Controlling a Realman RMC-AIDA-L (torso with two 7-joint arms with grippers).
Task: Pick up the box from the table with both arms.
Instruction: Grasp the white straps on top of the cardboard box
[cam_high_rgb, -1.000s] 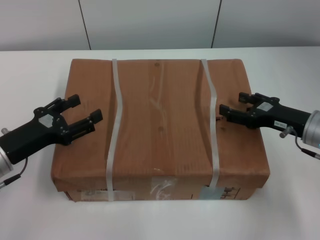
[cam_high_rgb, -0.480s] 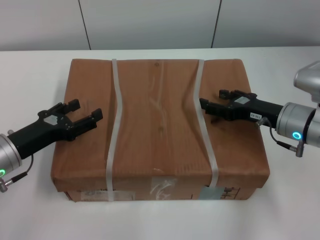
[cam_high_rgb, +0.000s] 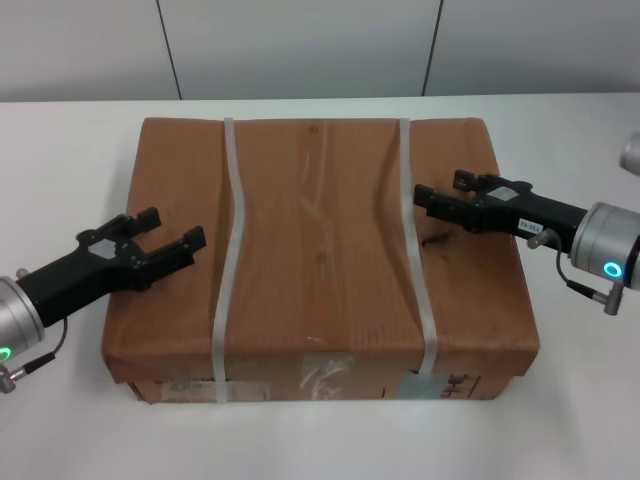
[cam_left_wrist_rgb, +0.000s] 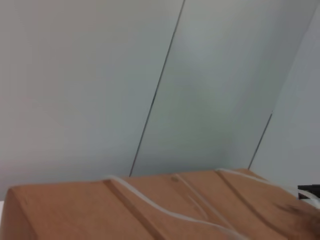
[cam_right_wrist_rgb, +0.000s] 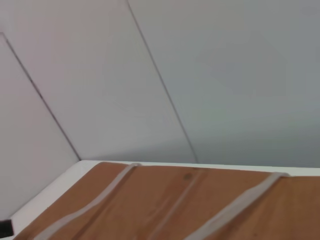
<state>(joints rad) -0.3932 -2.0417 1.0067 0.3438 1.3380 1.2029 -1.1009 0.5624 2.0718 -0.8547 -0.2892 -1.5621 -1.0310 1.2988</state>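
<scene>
The box (cam_high_rgb: 320, 250) is a large flat brown cardboard one resting on the white table (cam_high_rgb: 60, 140). It is bound by a left strap (cam_high_rgb: 228, 260) and a right strap (cam_high_rgb: 418, 260), with tape and labels on its near side. My left gripper (cam_high_rgb: 172, 228) is open, just above the box top at its left edge. My right gripper (cam_high_rgb: 440, 188) is open above the box top on the right, its tips beside the right strap. The box top also shows in the left wrist view (cam_left_wrist_rgb: 125, 210) and the right wrist view (cam_right_wrist_rgb: 175, 205).
A pale panelled wall (cam_high_rgb: 300, 45) stands behind the table. Bare table surface runs around all sides of the box. In the left wrist view a black part (cam_left_wrist_rgb: 310, 192) shows over the far edge of the box.
My right gripper reached inward over the box to the right strap, then drew back slightly to the right. My left gripper shifted a little back and down at the left edge.
</scene>
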